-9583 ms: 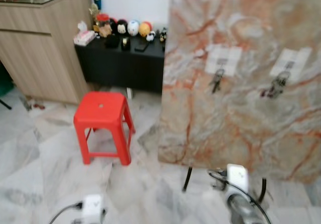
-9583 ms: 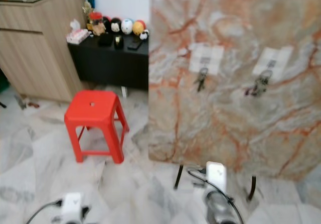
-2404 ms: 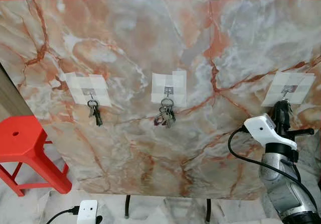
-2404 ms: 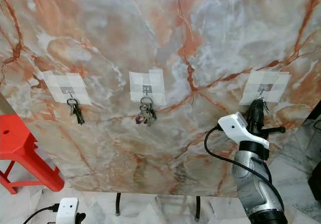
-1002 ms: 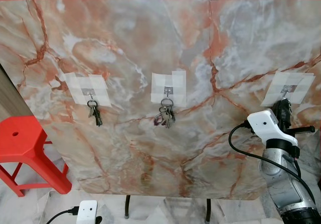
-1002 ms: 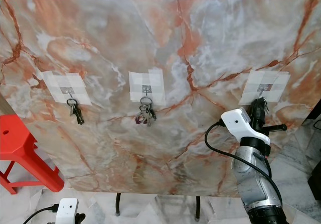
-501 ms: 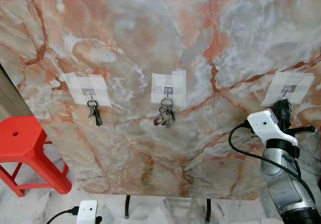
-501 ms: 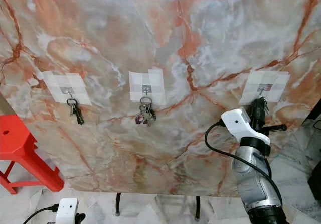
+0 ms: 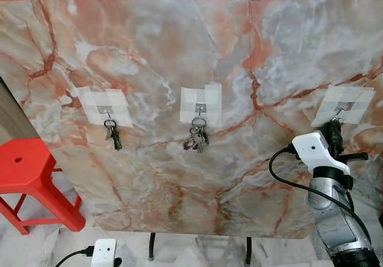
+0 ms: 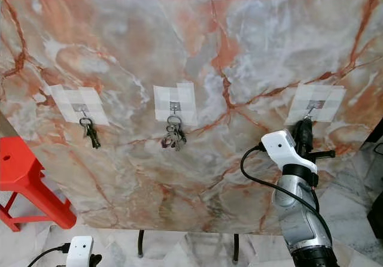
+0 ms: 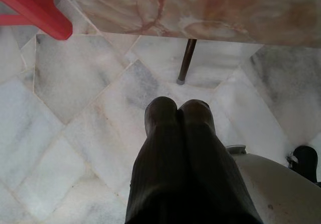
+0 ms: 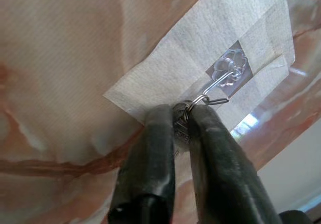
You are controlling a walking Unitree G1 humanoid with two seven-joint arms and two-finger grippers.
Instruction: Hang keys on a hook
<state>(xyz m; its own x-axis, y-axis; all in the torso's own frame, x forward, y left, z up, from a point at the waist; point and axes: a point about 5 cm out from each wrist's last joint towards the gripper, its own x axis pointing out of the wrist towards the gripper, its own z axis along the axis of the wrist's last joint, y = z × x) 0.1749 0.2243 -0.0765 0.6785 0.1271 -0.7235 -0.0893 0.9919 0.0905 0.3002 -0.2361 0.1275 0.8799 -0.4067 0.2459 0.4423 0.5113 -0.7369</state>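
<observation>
The keys (image 12: pixel 181 122) sit pinched between the two black fingers (image 12: pixel 150 153) of the right hand (image 12: pixel 179 114), their ring touching the wire tip of the clear hook (image 12: pixel 226 73) that is stuck to a patch of white tape (image 12: pixel 200 58) at the right side of the marbled board (image 9: pixel 179 57). From the head views the right hand (image 10: pixel 303 132) is raised just under that taped hook (image 10: pixel 312 105). Further left on the board, two other taped hooks each carry a bunch: the middle keys (image 9: pixel 197 137) and the left keys (image 9: pixel 112 134). A red stool (image 9: pixel 27 177) stands beside the board's left edge on the marble floor (image 11: pixel 75 108). The left hand (image 11: pixel 179 108) hangs low over that floor, its fingers pressed together, near one of the board's thin dark legs (image 11: pixel 186 61).
</observation>
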